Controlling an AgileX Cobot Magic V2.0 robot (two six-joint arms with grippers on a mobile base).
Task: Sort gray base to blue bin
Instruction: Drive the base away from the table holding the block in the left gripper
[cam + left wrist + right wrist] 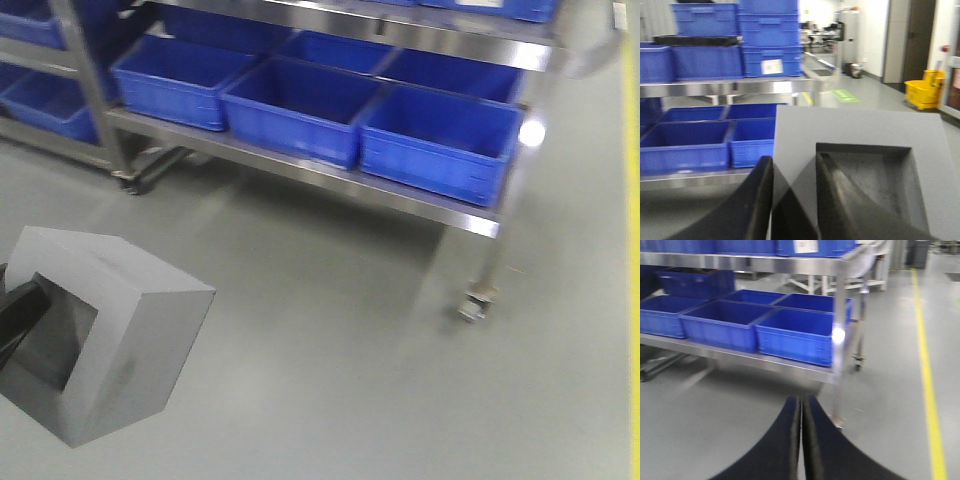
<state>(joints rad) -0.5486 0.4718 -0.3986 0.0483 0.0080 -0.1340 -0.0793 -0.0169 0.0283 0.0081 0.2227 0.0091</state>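
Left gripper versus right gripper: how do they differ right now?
The left gripper clamps a wall of the gray base, with one finger inside the recess; the right gripper holds nothing. The left jaws stand apart by that wall's thickness; the right jaws are pressed together. Both have black curved fingers and face the blue bins.

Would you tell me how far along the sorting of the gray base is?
Done: the left gripper is shut on the gray base, one finger inside its recess. In hand: the base is held in front of the shelf, not over any bin. Left: setting it into a blue bin. The right gripper is shut, empty.
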